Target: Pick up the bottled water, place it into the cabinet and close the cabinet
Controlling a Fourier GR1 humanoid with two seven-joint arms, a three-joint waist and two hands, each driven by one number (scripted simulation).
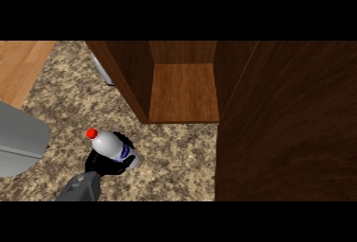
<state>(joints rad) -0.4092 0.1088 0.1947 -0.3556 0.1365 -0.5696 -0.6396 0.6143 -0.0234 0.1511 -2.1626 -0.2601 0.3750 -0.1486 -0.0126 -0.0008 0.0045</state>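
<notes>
Only 1 hand shows, a black one on a grey forearm that comes up from the lower edge at the view's left side. Which of the 2 arms it belongs to cannot be told with certainty from its position alone, though it sits well to the left. Its fingers are curled round the lower body of the bottled water, pinching it between thumb and fingers.

The bottle is white with a blue label and a red cap. It tilts up and to the left out of the hand, the cap being the part farthest from the palm. Whether its base touches the speckled counter cannot be told, since the hand hides it.

Ahead of the hand and to its right stands the wooden cabinet, its inside open to view with a bare wooden floor. The bottle is outside it, well short of its front edge. Further right of the hand the cabinet door stands swung open, a broad dark panel. To the hand's left lies a grey object at the view's edge.
</notes>
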